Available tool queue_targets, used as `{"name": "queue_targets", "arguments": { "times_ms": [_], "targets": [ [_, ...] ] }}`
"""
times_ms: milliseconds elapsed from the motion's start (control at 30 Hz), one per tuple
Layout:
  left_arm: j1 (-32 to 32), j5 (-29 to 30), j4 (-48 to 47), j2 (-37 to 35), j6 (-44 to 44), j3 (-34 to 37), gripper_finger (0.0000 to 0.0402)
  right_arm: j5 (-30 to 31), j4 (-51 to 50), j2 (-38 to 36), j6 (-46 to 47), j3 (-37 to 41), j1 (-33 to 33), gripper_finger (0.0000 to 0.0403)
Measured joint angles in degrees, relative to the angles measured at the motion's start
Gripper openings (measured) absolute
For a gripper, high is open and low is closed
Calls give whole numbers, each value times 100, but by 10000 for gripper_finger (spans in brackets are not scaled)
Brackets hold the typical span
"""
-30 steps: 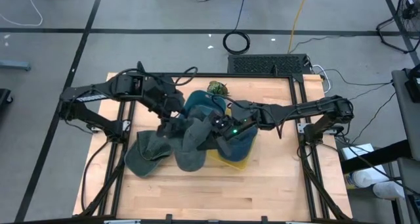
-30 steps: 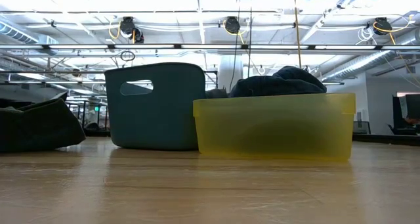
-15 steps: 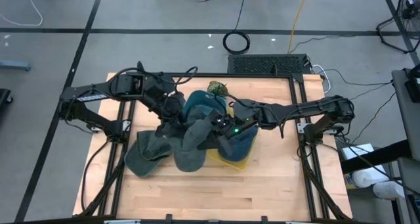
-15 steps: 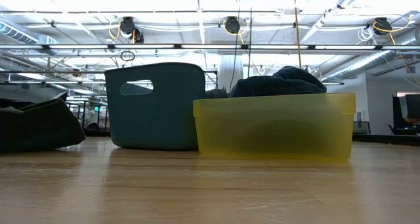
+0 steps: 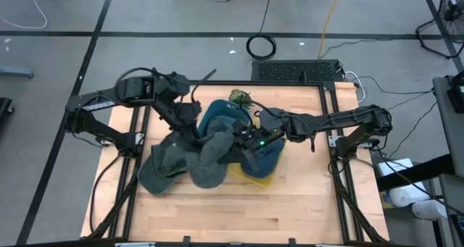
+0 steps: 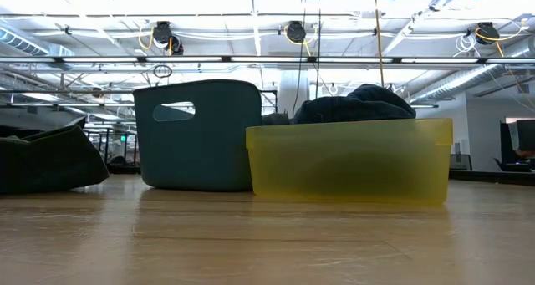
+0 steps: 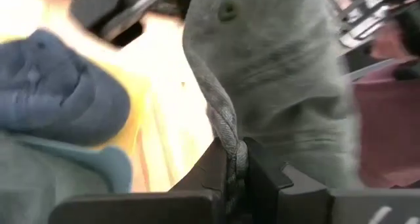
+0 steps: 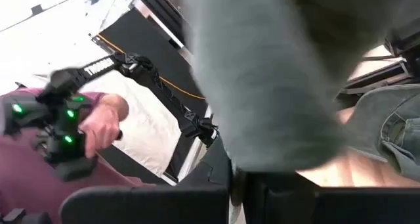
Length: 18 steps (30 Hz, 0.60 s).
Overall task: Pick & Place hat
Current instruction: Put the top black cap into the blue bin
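A grey hat hangs between my two grippers, over the table's middle and beside the yellow bin. My left gripper is shut on its left side and my right gripper on its right side. In the left wrist view the hat fills the picture above the fingers. A second grey hat lies flat on the table to the left. A blue hat lies in the yellow bin. My left gripper pinches the hat's rolled rim between its two fingers, an edge bunched into a cord. The hat's body stands up beyond the fingertips. My right gripper is shut on the hat's cloth where it comes down onto the fingers. The cloth itself hides which part it has.
A teal bin stands behind the yellow one, with a green object at its far side. In the low view both bins stand mid-table. A person's hand shows beyond the table. Bare wood lies along the near edge.
My left gripper has moved a little further onto the grey hat's left side and taken hold of its rim. The right arm and the hat between them have stayed nearly where they were.
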<state>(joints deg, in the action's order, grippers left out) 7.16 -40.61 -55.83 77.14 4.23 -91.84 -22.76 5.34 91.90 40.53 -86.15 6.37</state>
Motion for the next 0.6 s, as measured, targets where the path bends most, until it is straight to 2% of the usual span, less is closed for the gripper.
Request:
{"name": "queue_targets", "arguments": {
  "times_ms": [133, 333, 467, 600],
  "targets": [
    [-4, -39, -3, -2, 5, -360, 30, -3, -174, 0, -266, 0, 0, 7],
    [-4, -170, -215, -4, 85, -895, 30, 157, -804, 0, -652, -2, -71, 40],
    [-4, -343, -312, -7, 199, -1077, 30, 188, -1175, 0, -852, -2, -217, 84],
    [-4, -343, -631, 0, 216, -1282, 30, 121, -1205, 0, -892, -4, -349, 148]
  ]
}}
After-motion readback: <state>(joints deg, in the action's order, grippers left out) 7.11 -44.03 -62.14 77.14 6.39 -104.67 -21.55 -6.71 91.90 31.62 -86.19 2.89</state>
